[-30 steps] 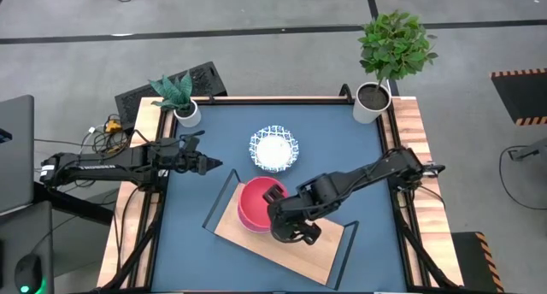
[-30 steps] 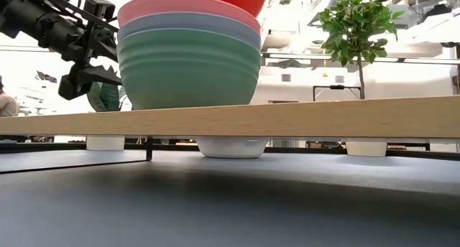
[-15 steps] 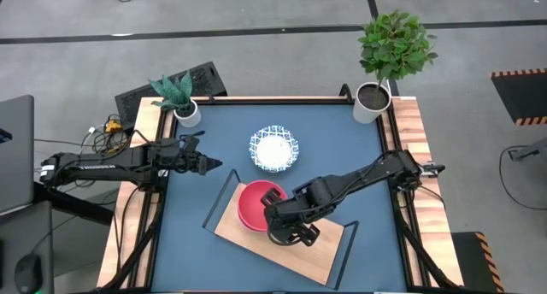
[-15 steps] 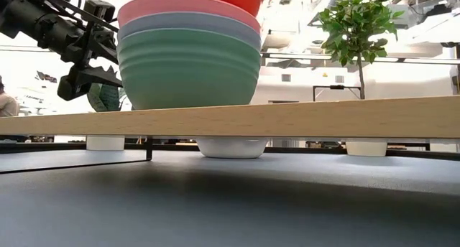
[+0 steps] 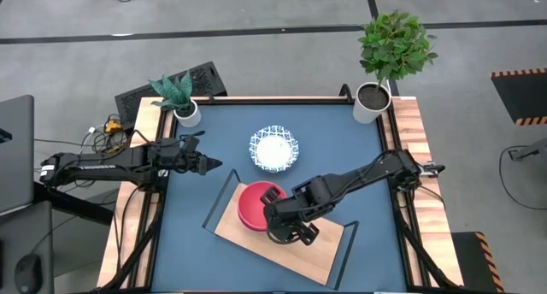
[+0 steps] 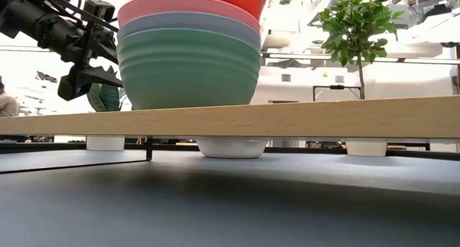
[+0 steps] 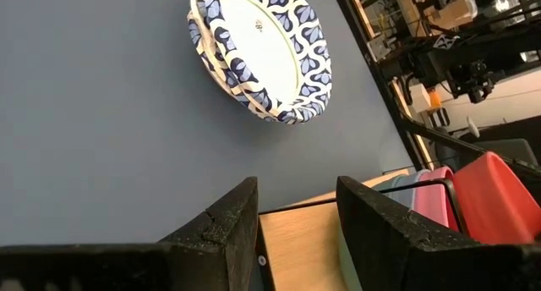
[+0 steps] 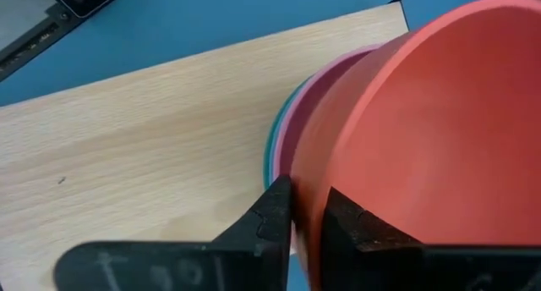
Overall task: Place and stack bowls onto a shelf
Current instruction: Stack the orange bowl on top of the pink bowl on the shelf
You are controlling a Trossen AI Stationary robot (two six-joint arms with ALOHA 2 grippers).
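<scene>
A stack of bowls stands on the light-wood shelf (image 5: pixel 295 253) (image 6: pixel 323 118): teal-green (image 6: pixel 188 71) lowest, then grey-blue, then pink, with a red bowl (image 5: pixel 256 203) (image 8: pixel 423 130) on top in the pink bowl's mouth. My right gripper (image 5: pixel 287 226) (image 8: pixel 308 219) is shut on the red bowl at the stack's near right side. A white bowl with a blue patterned rim (image 5: pixel 275 149) (image 7: pixel 262 50) rests on its base on the dark blue tabletop, beyond the shelf. My left gripper (image 5: pixel 214 164) (image 7: pixel 296 215) hovers open to the left of that bowl. My right gripper pinches the red bowl's wall just below the rim (image 8: pixel 314 168) between its two fingers, one finger (image 8: pixel 272 208) outside and the other (image 8: pixel 351 227) on the wall's far side. The bowl sits upright on top of the stack, over the pink bowl.
Two white pots with green plants stand at the table's far corners (image 5: pixel 186 114) (image 5: pixel 370 102). Thin black frame ends (image 5: pixel 219 200) (image 5: pixel 346 247) rise at the shelf's short sides. Bare wood shows on the shelf to the right of the stack.
My right gripper has come down a little and shifted slightly toward the table's left edge, still shut on the red bowl. The bowl has sunk lower onto the stack, showing more of its underside in the low view. The left arm has stayed still.
</scene>
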